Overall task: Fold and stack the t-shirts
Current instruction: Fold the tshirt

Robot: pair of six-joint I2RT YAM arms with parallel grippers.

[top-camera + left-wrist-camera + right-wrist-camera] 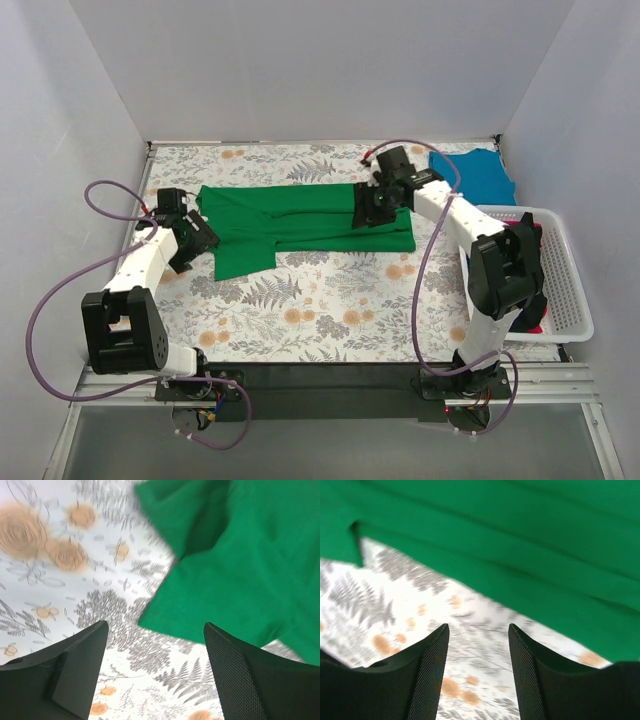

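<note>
A bright green t-shirt (290, 225) lies partly folded lengthwise across the floral table, one sleeve sticking out at its lower left. My left gripper (200, 236) is open and empty at the shirt's left end; in the left wrist view its fingers (235, 670) hover over the cloth-covered table just short of the green edge (235, 580). My right gripper (372, 212) is open and empty above the shirt's right part; the right wrist view shows green folds (520, 545) ahead of its fingers (427, 675). A teal-blue t-shirt (478, 176) lies at the back right.
A white slotted basket (560, 270) stands at the right edge with red-pink and black fabric (535, 318) partly hidden behind my right arm. Grey walls close in the back and sides. Purple cables loop by both arms.
</note>
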